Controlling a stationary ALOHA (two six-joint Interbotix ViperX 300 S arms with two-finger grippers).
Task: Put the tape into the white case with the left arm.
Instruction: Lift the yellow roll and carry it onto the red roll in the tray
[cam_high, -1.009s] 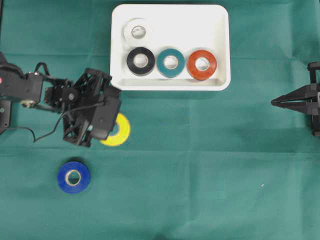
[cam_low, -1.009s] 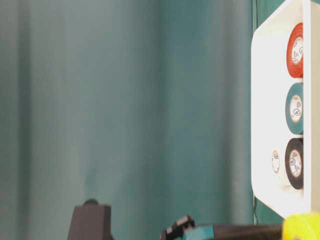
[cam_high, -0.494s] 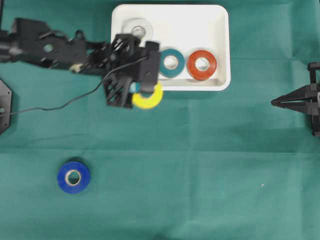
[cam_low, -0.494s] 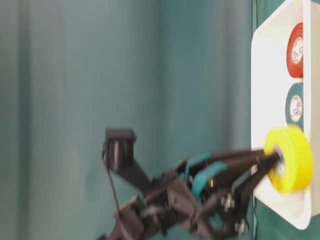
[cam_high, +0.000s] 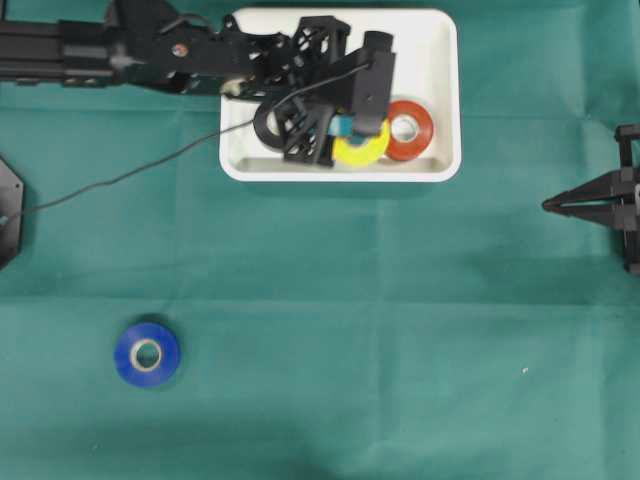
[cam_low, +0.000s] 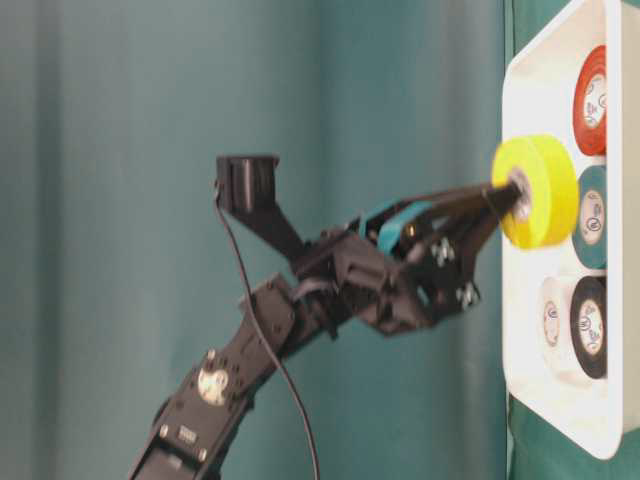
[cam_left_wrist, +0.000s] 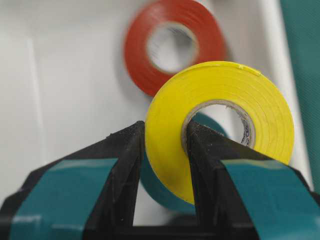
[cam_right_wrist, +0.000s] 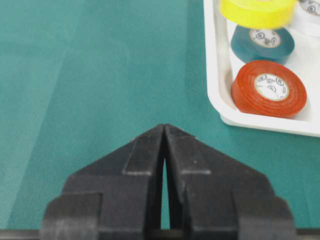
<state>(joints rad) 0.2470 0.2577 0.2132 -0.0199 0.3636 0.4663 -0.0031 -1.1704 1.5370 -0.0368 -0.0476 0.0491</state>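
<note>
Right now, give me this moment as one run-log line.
left gripper: shut on yellow tape, carried above white case | teal tape beneath | blue tape on cloth | right gripper: shut, idle

Under me lay a table covered edge to edge with a dark green cloth, its weave fine and matte. Faint creases crossed it: one ran side to side just below the middle of the overhead view, another ran top to bottom right of centre. A tiny pale speck sat on the cloth toward the lower right. From the table-level view the same green fabric filled the whole background, with soft, broad bands of lighter and darker shade across it. The light was even and diffuse and threw only short, soft shadows. I could see no walls, floor or windows.
</note>
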